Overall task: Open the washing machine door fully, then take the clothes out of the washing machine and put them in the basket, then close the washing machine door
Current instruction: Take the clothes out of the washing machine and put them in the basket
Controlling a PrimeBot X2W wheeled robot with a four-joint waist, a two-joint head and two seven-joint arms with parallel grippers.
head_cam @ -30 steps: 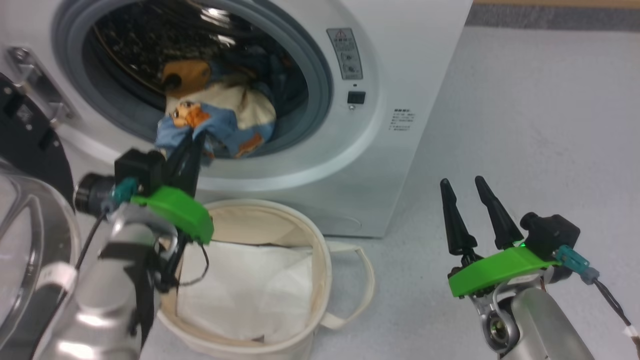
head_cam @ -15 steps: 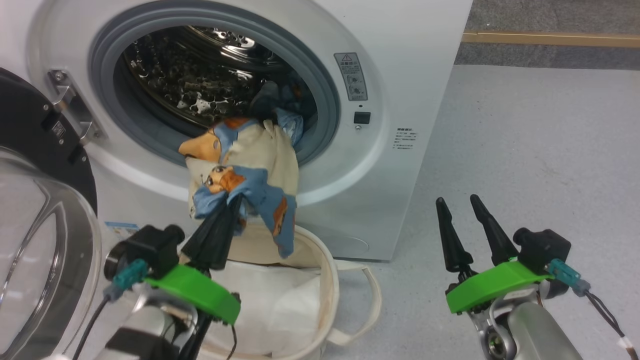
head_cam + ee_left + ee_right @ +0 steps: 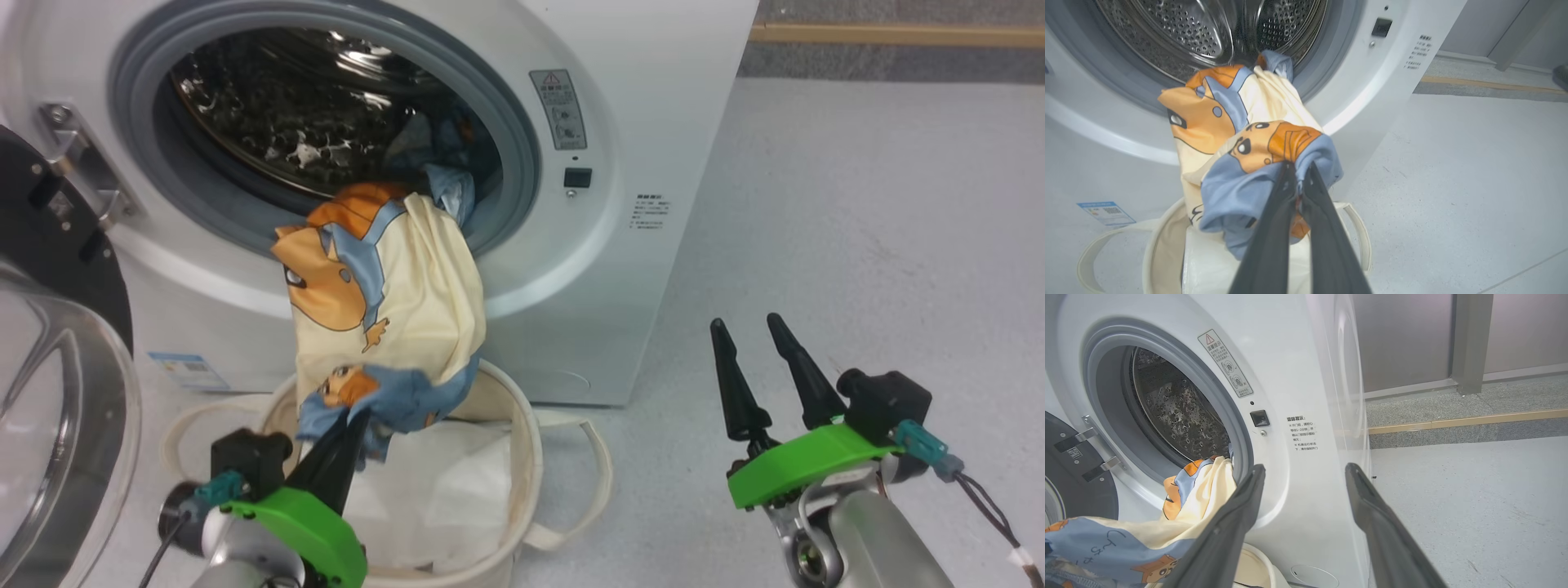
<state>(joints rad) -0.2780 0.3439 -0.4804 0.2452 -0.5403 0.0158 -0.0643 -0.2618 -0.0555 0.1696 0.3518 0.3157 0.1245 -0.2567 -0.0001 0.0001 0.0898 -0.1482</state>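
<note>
the cream and orange garment [image 3: 384,302] drapes out over the lower lip of the washing machine [image 3: 629,163], its tail inside the drum. the left gripper [image 3: 357,418] pinches its blue hem tight just above the basket [image 3: 535,465]. best, i judge: pull back until the tail clears the grey ring [image 3: 526,155], then lower onto the white sheet [image 3: 441,490] and release. the washing machine door [image 3: 57,245] crowds the left side. the right gripper [image 3: 755,331], spread wide and empty, hangs over bare floor [image 3: 857,204], well apart.
</note>
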